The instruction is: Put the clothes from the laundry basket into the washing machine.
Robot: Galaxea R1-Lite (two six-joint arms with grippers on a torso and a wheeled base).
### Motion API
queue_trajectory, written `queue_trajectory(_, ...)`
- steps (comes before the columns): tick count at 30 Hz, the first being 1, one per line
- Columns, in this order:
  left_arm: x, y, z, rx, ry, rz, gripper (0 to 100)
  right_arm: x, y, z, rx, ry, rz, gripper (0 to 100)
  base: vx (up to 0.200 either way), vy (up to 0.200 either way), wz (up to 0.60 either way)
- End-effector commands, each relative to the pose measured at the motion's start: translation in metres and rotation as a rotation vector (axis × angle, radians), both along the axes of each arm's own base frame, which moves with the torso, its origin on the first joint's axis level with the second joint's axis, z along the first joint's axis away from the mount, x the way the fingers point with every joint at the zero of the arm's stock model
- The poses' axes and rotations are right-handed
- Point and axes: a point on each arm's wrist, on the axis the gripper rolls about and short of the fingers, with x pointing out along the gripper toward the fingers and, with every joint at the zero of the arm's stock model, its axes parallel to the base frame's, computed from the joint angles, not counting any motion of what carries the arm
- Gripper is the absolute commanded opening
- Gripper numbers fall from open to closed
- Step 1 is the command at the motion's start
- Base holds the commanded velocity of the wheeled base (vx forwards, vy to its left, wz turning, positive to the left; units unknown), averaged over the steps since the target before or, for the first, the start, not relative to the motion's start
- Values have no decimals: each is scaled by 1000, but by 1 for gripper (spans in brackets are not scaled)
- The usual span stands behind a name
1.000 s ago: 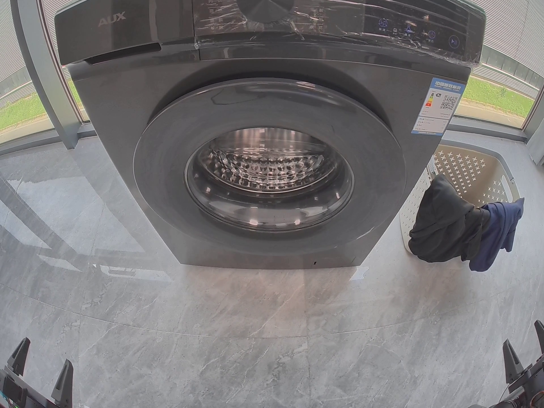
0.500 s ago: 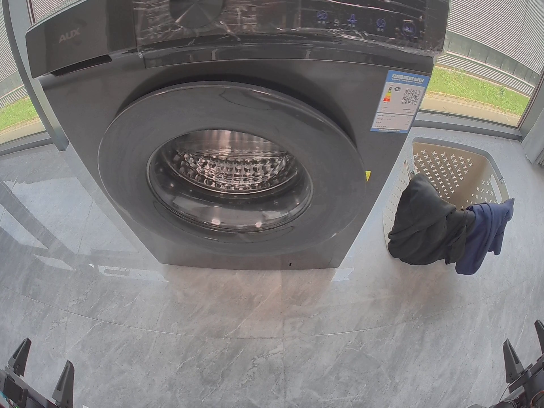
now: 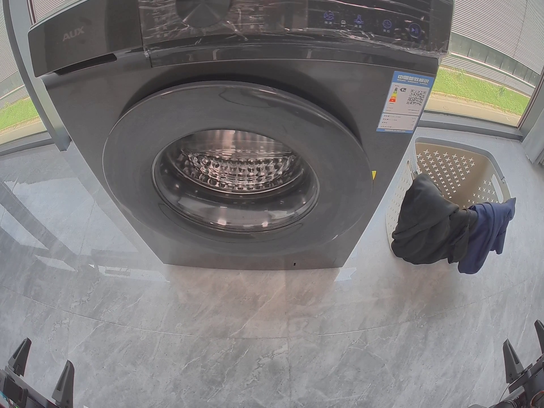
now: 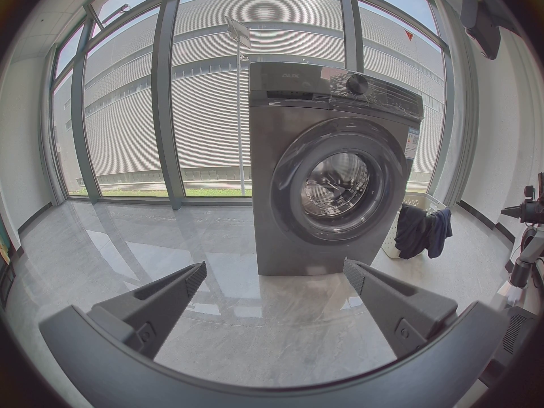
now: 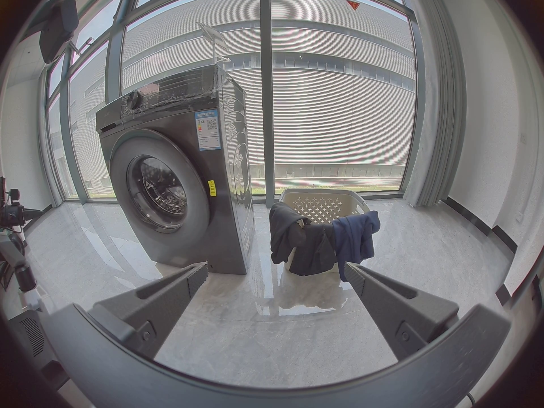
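Clothes (image 3: pixel 430 228) | draped over laundry basket (image 3: pixel 462 168) rim, right of frame, beside washing machine (image 3: pixel 238 114) | likely soft, light, floppy: pinch a bunched fold at the rim | left pincer (image 3: pixel 46 352), right pincer (image 3: pixel 522 335) wide, empty, bottom corners

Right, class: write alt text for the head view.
A grey washing machine stands on a pale floor; on the robot's right, a white laundry basket has a black garment and a blue garment draped over its rim.

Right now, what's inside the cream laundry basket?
A black garment and a blue garment hang over the front rim of the cream plastic laundry basket. Its perforated back wall is bare; the bottom is hidden behind them.
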Motion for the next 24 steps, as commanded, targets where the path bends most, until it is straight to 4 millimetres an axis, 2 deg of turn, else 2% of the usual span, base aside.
queue_trajectory(1, 0, 0, -5, 5, 2, 2, 100, 0, 0, -5, 0, 3, 1, 100, 0, 200, 0)
queue_trajectory(3, 0, 0, -5, 7, 2, 2, 100, 0, 0, -5, 0, 3, -1, 100, 0, 200, 0)
queue_trajectory(9, 0, 0, -5, 2, 2, 1, 100, 0, 0, -5, 9, 3, -3, 100, 0, 0, 0)
queue_trajectory(14, 0, 0, -5, 1, 2, 1, 100, 0, 0, -4, 15, -13, -12, 100, 200, 0, 0)
queue_trajectory(16, 0, 0, -5, 1, 2, 2, 100, -5, 0, 17, 29, -127, -2, 100, 200, 0, 0)
queue_trajectory(17, 0, 0, -5, 1, 2, 2, 100, -5, 0, 17, 29, -127, -2, 100, 200, 0, 0)
queue_trajectory(18, 0, 0, -5, 2, 2, 1, 100, -13, 0, 51, 47, -231, 6, 100, 200, 0, 0)
queue_trajectory(19, 0, 0, -5, 5, 0, 2, 100, -10, 0, 62, 47, -211, 10, 100, 200, 0, 0)
queue_trajectory(21, 0, 0, -5, 7, 2, 2, 100, 4, 0, 66, 45, -110, 43, 100, 200, 0, 0)
queue_trajectory(24, 0, 0, -5, 7, 0, 2, 100, 27, 2, 66, 53, 50, 148, 100, 0, 0, 0)
